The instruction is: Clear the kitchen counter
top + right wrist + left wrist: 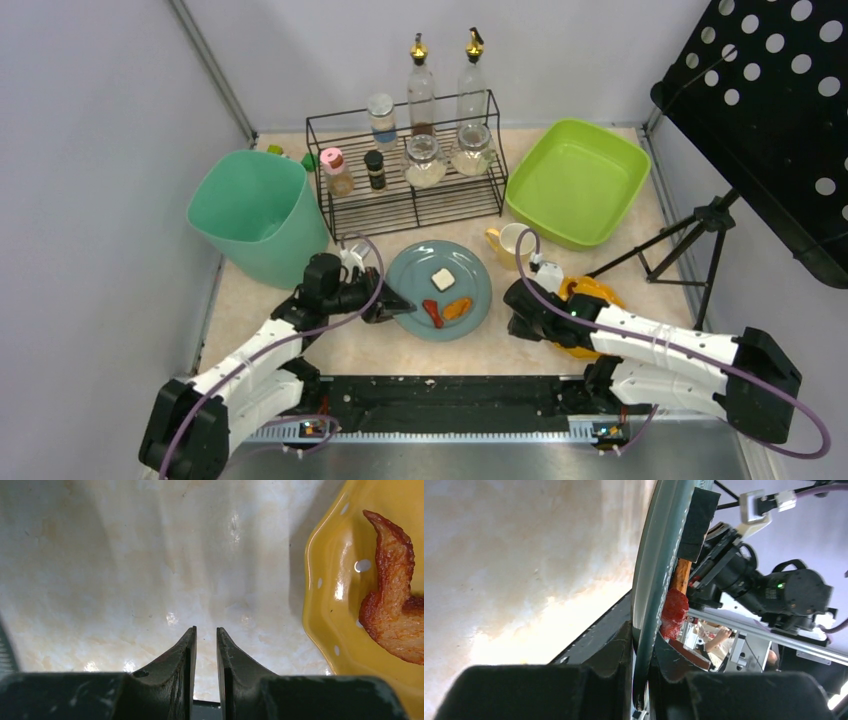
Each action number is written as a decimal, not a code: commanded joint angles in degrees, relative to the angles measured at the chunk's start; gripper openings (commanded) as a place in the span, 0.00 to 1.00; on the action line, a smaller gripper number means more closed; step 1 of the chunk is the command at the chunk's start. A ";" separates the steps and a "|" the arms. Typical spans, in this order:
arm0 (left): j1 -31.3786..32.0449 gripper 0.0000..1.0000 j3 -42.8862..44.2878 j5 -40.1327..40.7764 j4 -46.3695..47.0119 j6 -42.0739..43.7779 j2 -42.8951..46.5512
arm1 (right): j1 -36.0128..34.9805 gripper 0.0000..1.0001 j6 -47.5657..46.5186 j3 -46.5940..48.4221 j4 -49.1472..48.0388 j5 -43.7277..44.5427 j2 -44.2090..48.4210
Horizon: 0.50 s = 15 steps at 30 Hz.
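At centre frame the left gripper (pixel 395 305) pinches the left rim of the teal plate (pixel 462 264), likely stiff, slick and breakable, above the kitchen counter (pixel 400 350); the right gripper (pixel 205 642) is almost closed and empty.

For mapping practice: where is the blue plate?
Top view: blue plate held up over the middle of the counter, before the wire rack, left gripper clamped on its left rim.

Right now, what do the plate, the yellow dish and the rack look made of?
The plate looks like glazed ceramic or melamine: grey-blue, smooth, soft sheen on the rim. The yellow dish is probably glazed ceramic: glossy, with sharp highlights and a scalloped edge. The rack looks like thin black-coated metal wire.
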State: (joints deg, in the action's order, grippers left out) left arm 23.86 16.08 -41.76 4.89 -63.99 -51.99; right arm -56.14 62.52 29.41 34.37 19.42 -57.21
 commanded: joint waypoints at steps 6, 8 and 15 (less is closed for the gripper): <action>-5.70 0.00 19.34 -3.81 -6.27 0.01 3.40 | -0.73 0.21 -2.89 4.54 -0.30 0.53 0.98; -7.21 0.00 21.88 -3.93 -7.26 -0.59 3.31 | -0.78 0.21 -3.42 4.78 -0.47 0.49 1.00; -13.75 0.00 30.80 -4.67 -10.73 -2.88 2.32 | -0.74 0.21 -4.92 4.92 -2.31 -1.13 0.37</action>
State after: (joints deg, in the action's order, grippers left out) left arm 13.50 38.59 -42.04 -11.03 -64.60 -50.76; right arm -56.14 59.35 31.97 33.89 19.16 -57.10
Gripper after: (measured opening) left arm 0.171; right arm 0.211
